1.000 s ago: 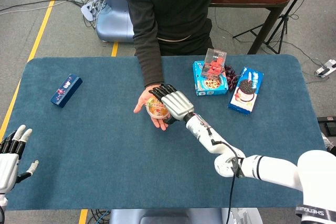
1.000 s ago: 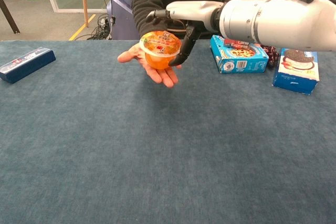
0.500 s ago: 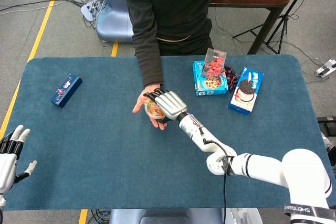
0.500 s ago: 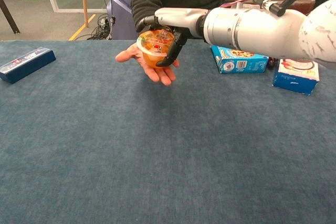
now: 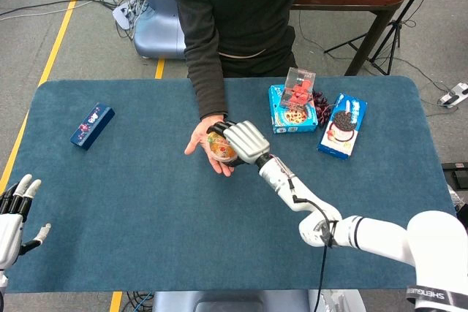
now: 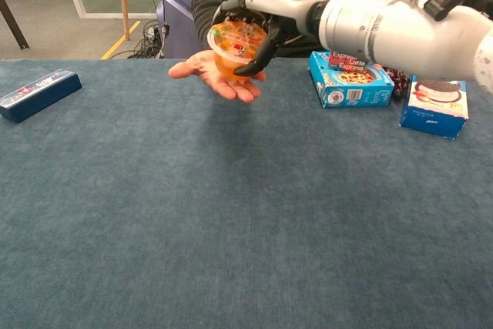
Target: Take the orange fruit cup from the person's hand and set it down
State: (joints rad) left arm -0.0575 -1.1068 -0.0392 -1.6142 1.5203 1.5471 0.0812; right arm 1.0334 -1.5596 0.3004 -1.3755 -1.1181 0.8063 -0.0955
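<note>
The orange fruit cup (image 5: pixel 219 147) (image 6: pixel 236 44) has a clear printed lid and is tilted toward the camera in the chest view. My right hand (image 5: pixel 246 142) (image 6: pixel 271 11) grips it from the right side, dark fingers wrapped around its rim and body. It sits just over the person's upturned palm (image 5: pixel 199 144) (image 6: pixel 209 73); whether it still touches the palm I cannot tell. My left hand (image 5: pixel 14 213) hovers above the table's near left edge, fingers spread and holding nothing; only the head view shows it.
A dark blue box (image 5: pixel 92 126) (image 6: pixel 37 94) lies at the far left. On the right stand a blue cookie box (image 5: pixel 291 111) (image 6: pixel 350 84), a small clear box of red items (image 5: pixel 298 85) and an Oreo box (image 5: pixel 344 126) (image 6: pixel 435 107). The person stands behind the blue table (image 5: pixel 146 202).
My right hand has closed around the cup and raised it a little, tipping it; the person's palm stays beneath. The left hand has barely moved.
</note>
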